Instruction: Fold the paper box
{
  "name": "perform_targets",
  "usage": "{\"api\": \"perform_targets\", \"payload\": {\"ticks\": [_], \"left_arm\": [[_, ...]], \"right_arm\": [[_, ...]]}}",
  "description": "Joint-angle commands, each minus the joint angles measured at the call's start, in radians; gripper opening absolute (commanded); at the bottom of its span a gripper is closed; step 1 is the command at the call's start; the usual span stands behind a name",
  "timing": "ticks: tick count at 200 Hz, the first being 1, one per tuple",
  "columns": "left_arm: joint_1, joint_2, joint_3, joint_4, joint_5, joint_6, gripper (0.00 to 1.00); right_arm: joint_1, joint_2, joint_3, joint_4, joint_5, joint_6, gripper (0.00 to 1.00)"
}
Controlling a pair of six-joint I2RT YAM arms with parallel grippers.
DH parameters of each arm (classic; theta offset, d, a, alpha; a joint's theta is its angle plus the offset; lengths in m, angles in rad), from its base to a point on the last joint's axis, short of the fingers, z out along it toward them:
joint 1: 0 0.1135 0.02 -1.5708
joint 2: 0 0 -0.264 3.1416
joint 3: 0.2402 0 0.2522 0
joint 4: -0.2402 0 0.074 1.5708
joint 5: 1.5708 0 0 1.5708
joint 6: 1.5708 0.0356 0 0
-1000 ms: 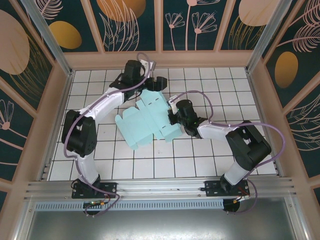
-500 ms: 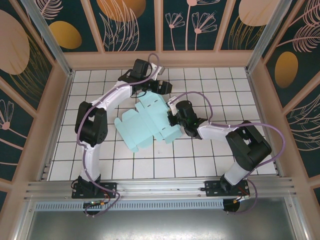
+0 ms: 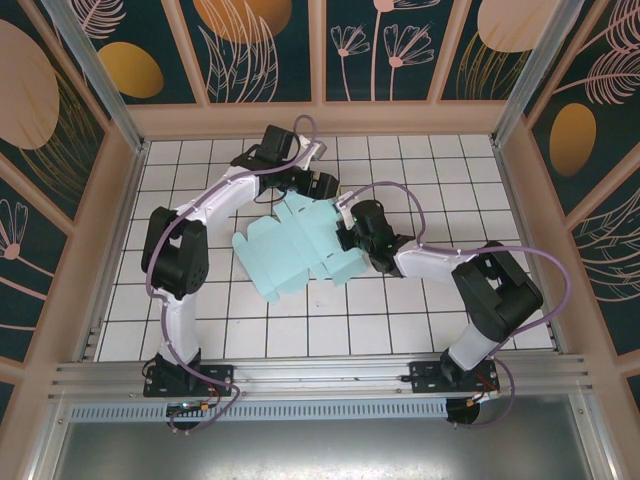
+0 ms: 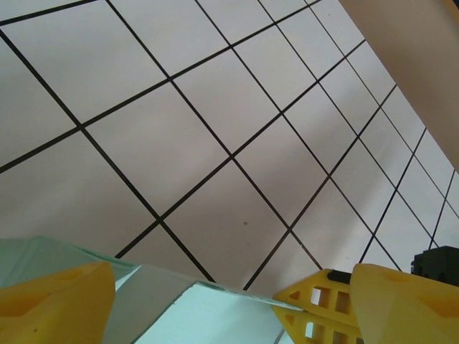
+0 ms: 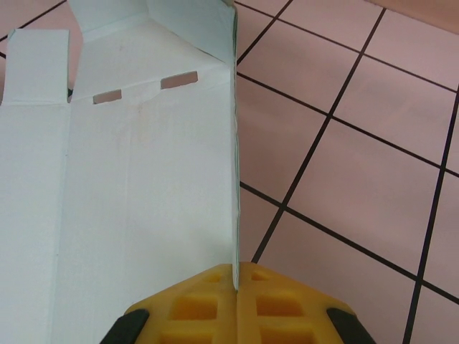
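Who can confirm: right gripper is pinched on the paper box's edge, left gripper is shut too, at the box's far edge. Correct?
No. The left gripper is open: the left wrist view shows its yellow fingers wide apart, the paper box's far edge between them. The right gripper is shut on the box's edge, as stated.

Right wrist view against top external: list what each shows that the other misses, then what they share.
Right wrist: two small slots cut in the paper box, and the right gripper pinched shut on its edge. Top external: the sheet's whole flapped outline, left arm, right arm, the left gripper at its far edge. Shared: the box, the right gripper and the tiled table.
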Motion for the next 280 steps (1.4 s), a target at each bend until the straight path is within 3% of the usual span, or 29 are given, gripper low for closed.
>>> {"api": "perform_targets", "payload": {"ticks": [1,32,103,141,180,280], "left_arm": [[-0.003,-0.028,-0.016,-0.016,0.029,-0.009,0.79],[-0.012,-0.014,-0.026,-0.008,0.050,-0.055,0.72],[-0.028,-0.047,-0.103,0.105,-0.081,-0.294,0.70],[-0.030,-0.068,-0.157,0.187,-0.143,-0.462,0.58],[-0.042,-0.083,-0.190,0.210,-0.168,-0.525,0.55],[-0.060,-0.094,-0.240,0.296,-0.160,-0.622,0.28]], "right_arm": [[0.010,0.002,0.035,-0.002,0.022,0.002,0.00],[0.014,0.011,0.049,-0.019,0.053,-0.010,0.00],[0.038,0.037,0.067,-0.030,0.097,-0.035,0.00],[0.051,0.041,0.077,-0.037,0.134,-0.050,0.00],[0.061,0.038,0.075,-0.018,0.194,-0.056,0.00],[0.123,0.100,0.120,-0.014,0.373,-0.150,0.00]]}}
